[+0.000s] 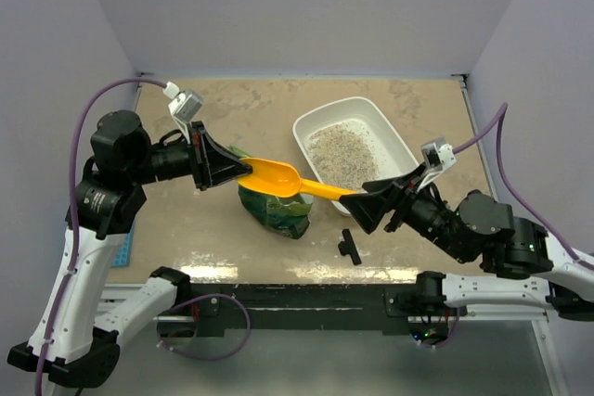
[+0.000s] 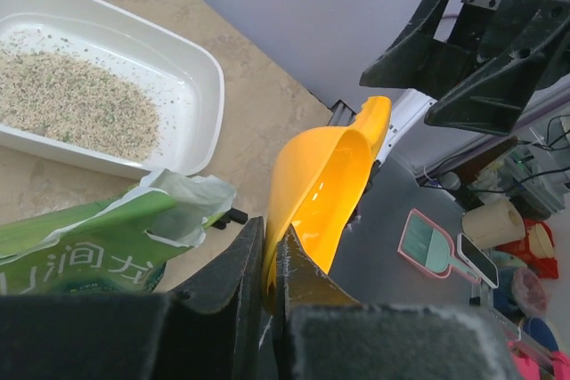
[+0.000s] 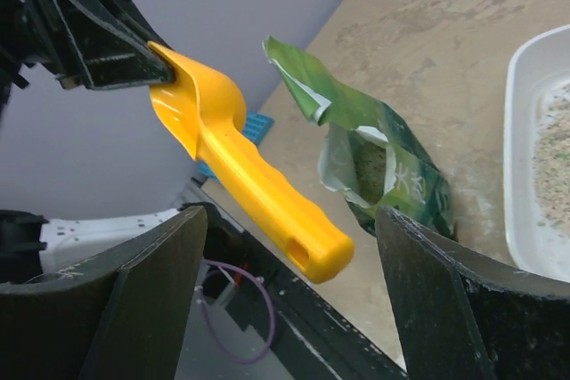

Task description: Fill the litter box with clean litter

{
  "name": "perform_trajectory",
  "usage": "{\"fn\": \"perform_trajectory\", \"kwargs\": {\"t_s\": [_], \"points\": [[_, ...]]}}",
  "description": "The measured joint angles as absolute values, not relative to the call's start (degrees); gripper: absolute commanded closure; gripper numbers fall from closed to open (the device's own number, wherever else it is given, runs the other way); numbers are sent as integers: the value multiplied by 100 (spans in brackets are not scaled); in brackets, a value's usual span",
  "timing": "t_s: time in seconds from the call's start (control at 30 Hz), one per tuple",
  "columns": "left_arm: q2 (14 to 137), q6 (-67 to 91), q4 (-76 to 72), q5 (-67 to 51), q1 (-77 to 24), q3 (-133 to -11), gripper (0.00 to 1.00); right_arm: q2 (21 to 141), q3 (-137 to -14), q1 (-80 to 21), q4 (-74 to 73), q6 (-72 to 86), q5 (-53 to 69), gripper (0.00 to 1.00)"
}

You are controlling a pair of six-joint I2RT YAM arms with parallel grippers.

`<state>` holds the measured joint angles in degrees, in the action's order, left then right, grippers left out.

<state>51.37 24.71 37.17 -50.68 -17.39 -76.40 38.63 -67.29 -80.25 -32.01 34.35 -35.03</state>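
Observation:
The white litter box sits at the back right with a layer of clean litter in it; both also show in the left wrist view, the box and the litter. My left gripper is shut on the bowl rim of a yellow scoop, held above the open green bag. My right gripper is open, its jaws either side of the scoop's handle end without touching. The bag shows litter inside.
A small black part lies on the tabletop near the front edge. A blue item sits at the left edge. Purple cables hang by both arms.

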Motion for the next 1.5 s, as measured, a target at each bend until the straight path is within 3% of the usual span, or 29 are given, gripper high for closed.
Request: {"fn": "perform_trajectory", "kwargs": {"t_s": [0.33, 0.83, 1.13, 1.5], "points": [[4823, 2602, 3540, -5262, -1739, -7247, 100, 3481, -5972, -8020, -1739, 3900, -3214, 20], [4340, 2790, 3225, -5522, -1929, -7240, 100, 3870, -5673, -8025, -633, 4073, -2556, 22], [4386, 2727, 3334, -5509, -2045, -7277, 100, 4110, -5629, -8025, -305, 4104, -1935, 24], [4412, 2714, 3395, -5446, -2115, -7417, 100, 3356, -5170, -8025, -331, 4209, -1492, 24]]}}
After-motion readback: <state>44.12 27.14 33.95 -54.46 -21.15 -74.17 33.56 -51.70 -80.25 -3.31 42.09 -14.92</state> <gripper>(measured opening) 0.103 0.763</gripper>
